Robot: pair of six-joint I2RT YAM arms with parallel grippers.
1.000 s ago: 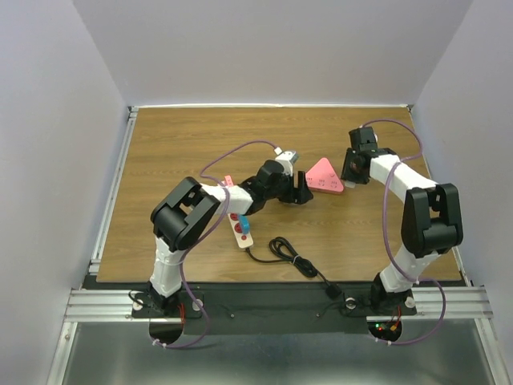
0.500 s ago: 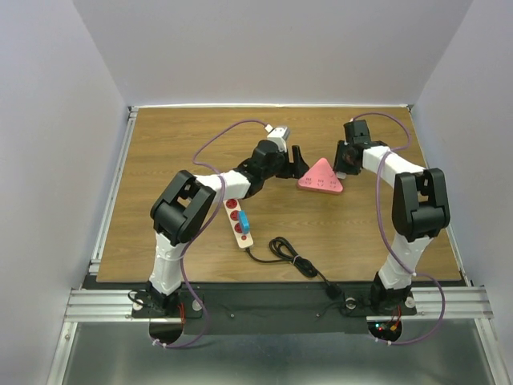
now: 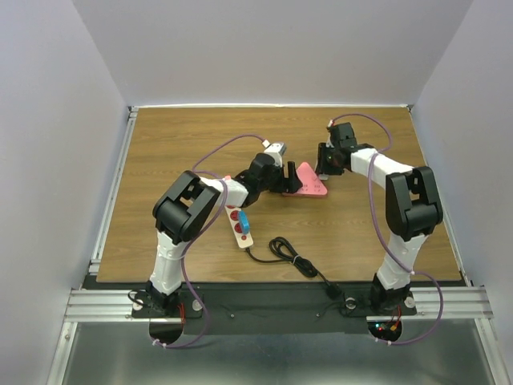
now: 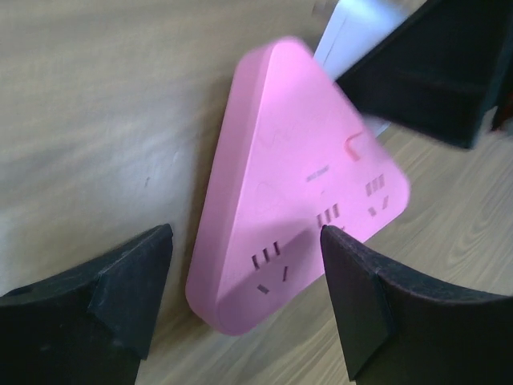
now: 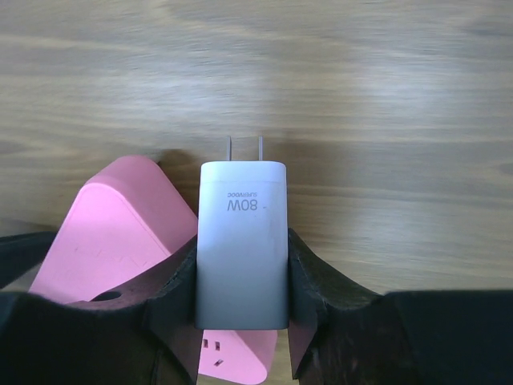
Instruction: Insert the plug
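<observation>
We see the left pincer (image 4: pixel 244 249) standing wide, its two black fingers (image 4: pixel 132 289) spread to either side of one corner of the pink triangular socket block (image 4: pixel 296 184). We cannot tell whether either finger touches the block. The block's face shows several groups of slots and looks towards the left wrist camera.

From above, the block (image 3: pixel 311 184) lies about mid-table (image 3: pixel 176 144), a little towards the far side. The left pincer (image 3: pixel 290 178) is just to its left and the right pincer (image 3: pixel 325 158) is just beyond its far right edge.

The right pincer (image 5: pixel 242 257) is closed on the white charger plug (image 5: pixel 242 233), gripping its body from both sides. The plug's two flat prongs (image 5: pixel 243 148) point away from the wrist and are bare, so it is not in any socket. In the right wrist view the pink block (image 5: pixel 120 224) shows beneath and to the left of the plug. We cannot tell whether the two touch.

Nearer and to the left, a white power strip (image 3: pixel 240 224) with red sockets lies beside the left arm. Its black cable (image 3: pixel 288 255) is looped on the table towards the near edge.
</observation>
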